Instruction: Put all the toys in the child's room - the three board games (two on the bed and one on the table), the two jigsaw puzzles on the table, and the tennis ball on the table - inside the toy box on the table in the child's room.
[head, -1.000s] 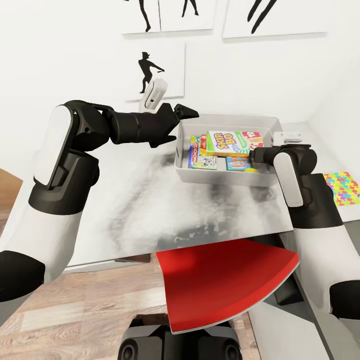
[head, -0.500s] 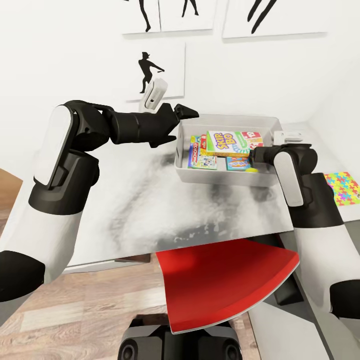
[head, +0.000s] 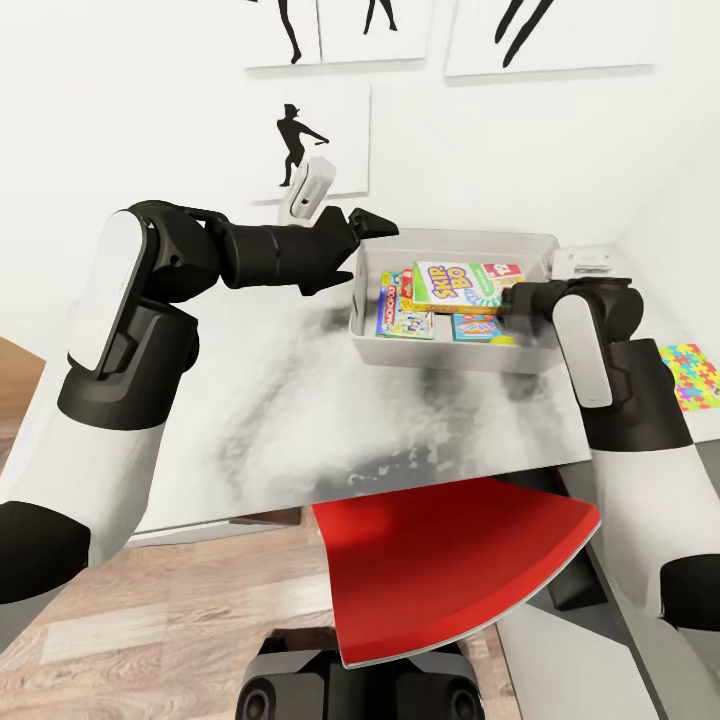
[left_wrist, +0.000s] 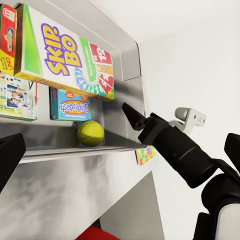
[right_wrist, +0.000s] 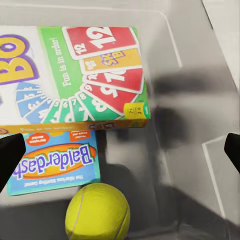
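The left gripper (head: 372, 229) hung just beside the toy box's (head: 455, 241) left rim, fingers spread wide and holding nothing. Inside the box lay the Monopoly box (head: 400, 306), the Skip-Bo box (head: 462, 282) propped across it, the blue Balderdash box (right_wrist: 55, 161) and, against the near wall, the tennis ball (right_wrist: 98, 211). Across that second the box and its load had not budged. What changed was on the right: the right arm (head: 590, 340) had drawn back a touch from the box's right end, and its gripper (left_wrist: 131, 114), still inside the right rim, had its fingers parted and empty. That looked like a release finished and a retreat begun. Still outside, well right of the box, a jigsaw puzzle (head: 692, 375) lay flat on the counter (head: 300, 400), so the job wasn't done; a second puzzle could not be found. The counter was mottled grey, white walls with black silhouette prints (head: 300, 135) behind the box, wood floor (head: 160, 620) below.
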